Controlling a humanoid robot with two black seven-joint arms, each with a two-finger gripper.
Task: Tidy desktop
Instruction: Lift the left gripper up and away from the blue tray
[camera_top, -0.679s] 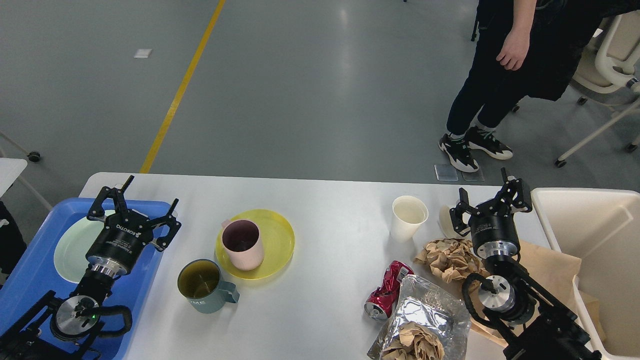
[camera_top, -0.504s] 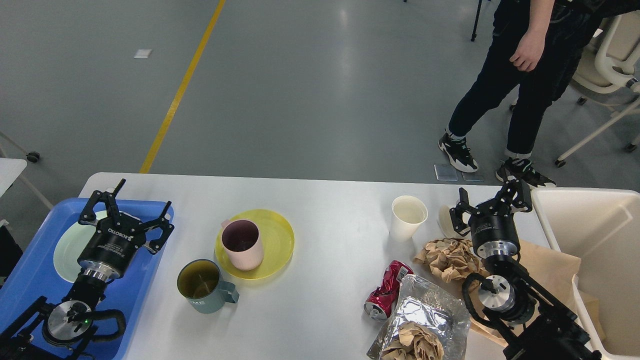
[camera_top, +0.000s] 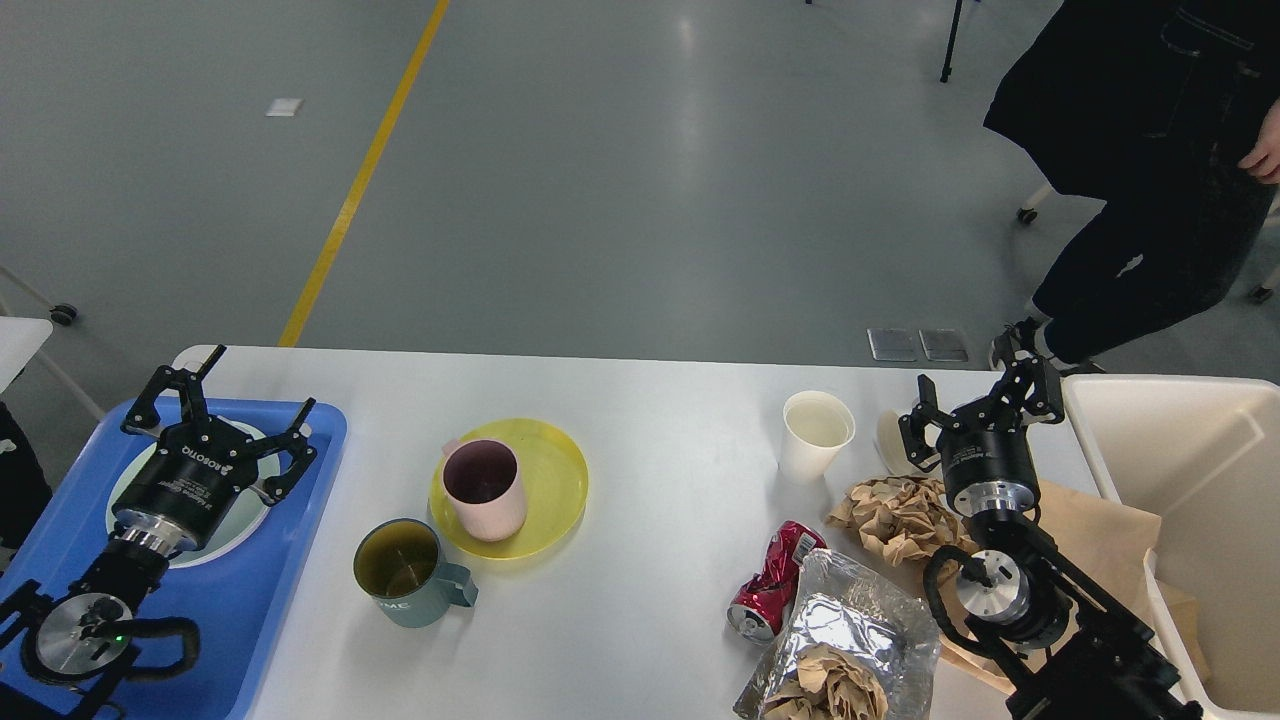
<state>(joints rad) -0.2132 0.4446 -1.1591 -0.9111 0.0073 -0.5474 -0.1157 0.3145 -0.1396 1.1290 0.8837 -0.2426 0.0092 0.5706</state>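
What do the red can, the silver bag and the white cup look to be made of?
Red can: thin metal, glossy, judging by its crushed, dented body. Silver bag: foil or foil-lined film, with mirror-like creases; crumpled brown paper sits in its mouth. White cup: probably paper, matte with a thin rolled rim, though plastic is possible.

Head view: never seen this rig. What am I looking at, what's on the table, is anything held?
One camera on a humanoid robot's head looks forward and down. The two black arms are its own, each ending in a two-finger gripper. The left gripper is open over a pale plate in a blue tray. The right gripper is open near a white bin. Neither holds anything. On the desktop: a pink cup on a yellow plate, a teal mug, a paper cup, a crushed can, crumpled brown paper and a foil bag. A person stands behind.
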